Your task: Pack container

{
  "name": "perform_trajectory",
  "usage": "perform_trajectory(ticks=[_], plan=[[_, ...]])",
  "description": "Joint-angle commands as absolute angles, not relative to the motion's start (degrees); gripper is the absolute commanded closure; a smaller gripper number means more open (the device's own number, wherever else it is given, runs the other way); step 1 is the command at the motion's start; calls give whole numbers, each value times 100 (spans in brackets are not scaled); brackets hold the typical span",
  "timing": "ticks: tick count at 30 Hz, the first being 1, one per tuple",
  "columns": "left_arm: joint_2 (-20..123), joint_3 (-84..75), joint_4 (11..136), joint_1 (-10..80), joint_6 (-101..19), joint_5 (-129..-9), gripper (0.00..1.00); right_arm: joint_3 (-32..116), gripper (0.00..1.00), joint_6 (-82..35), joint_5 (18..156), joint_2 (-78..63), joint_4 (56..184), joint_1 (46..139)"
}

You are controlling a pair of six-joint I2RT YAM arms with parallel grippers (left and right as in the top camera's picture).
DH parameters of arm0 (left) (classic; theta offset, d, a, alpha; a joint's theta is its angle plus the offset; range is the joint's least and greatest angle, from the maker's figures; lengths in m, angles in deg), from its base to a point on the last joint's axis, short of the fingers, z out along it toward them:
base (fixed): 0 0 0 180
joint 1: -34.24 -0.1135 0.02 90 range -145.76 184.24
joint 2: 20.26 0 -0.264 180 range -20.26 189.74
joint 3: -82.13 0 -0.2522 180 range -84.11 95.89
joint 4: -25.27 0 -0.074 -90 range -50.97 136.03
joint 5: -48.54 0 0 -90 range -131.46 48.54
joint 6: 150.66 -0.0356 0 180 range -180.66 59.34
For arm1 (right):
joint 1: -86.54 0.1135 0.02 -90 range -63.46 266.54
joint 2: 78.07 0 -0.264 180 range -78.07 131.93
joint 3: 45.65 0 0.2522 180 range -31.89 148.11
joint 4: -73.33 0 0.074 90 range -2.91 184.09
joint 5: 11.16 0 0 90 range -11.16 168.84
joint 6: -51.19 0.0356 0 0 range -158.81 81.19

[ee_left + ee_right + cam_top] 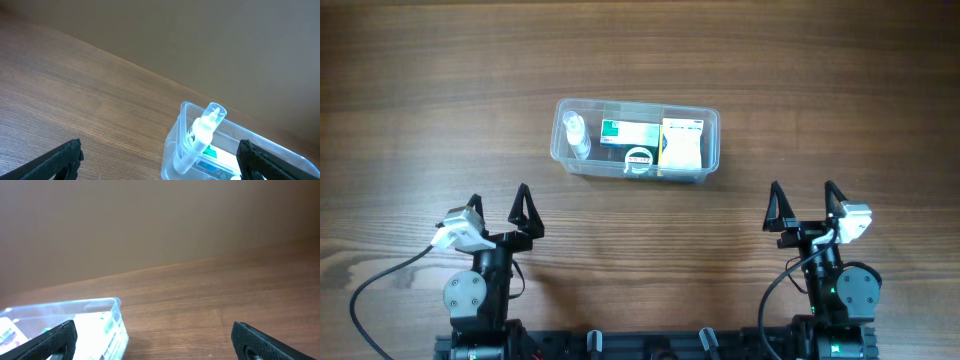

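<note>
The container [640, 103] sits mid-bench on the far side, with a bottle [577, 135] at its left end and boxes [628, 132] alongside. Left hand [498, 197] and right hand [803, 190] hover near, both spread and empty. Packing looks done, so best to keep them clear of it.

— What do the arms [488, 268] look like?
— Black, with grey round joint caps [467, 293] and looping black cables [380, 280]
— And the left gripper [498, 197], the right gripper [803, 190]?
— Pointed black fingers [527, 212], white wrist cameras [460, 228]
</note>
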State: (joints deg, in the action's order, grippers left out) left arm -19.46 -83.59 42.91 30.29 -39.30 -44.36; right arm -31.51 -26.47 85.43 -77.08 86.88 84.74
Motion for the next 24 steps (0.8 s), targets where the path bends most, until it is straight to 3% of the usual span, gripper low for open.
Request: perform_trajectory(ticks=[1,9,24], plan=[[-1988,-8377,4333,2983,-3939,-4399,0,-3160,0,-3307,8532,-7789,8673,8504],[-1988,-8377,4335,2983,-3939,-4401,0,-3160,0,-3922,8512,-7789,8675,8502],[-1988,-8377,4333,2983,-3939,-4401,0,-3160,0,-3865,8512,-7787,8671,8502]])
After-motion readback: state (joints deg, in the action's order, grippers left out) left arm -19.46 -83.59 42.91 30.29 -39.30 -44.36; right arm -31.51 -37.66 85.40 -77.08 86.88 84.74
